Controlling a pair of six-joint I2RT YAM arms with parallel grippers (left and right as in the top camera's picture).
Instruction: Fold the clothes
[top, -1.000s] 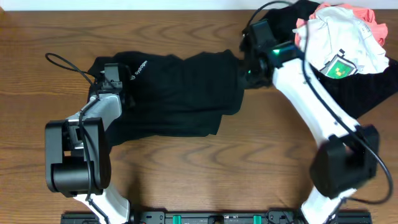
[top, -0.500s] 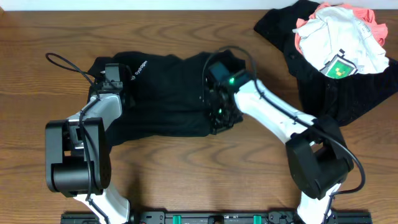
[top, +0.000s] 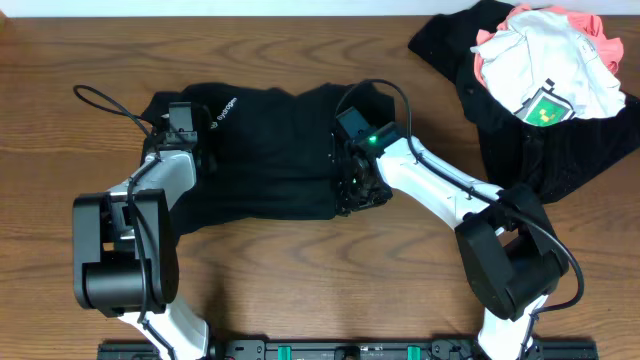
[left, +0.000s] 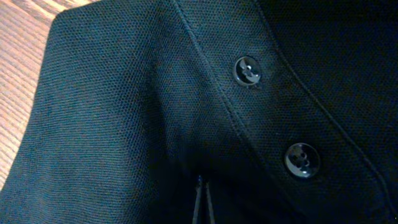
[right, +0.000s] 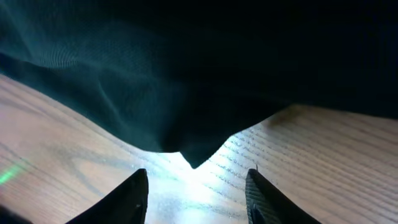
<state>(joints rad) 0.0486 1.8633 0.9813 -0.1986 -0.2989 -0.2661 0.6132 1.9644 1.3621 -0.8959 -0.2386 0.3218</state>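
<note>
A black polo shirt lies partly folded on the wooden table, left of centre. My left gripper rests on its left end. In the left wrist view its fingers are pressed together in the dark cloth, below the placket and two buttons. My right gripper is at the shirt's lower right edge. In the right wrist view its fingers are open just above the table, and a corner of the shirt hangs between them, not gripped.
A pile of clothes lies at the back right: a white shirt with a green logo and a pink garment on a black garment. A loose cable loops left of the left arm. Bare wood lies in front.
My right arm swept from the shirt's far right end, near the pile, down and left to the lower right edge, and the shirt's right part lies about where it was. The left arm has not moved.
</note>
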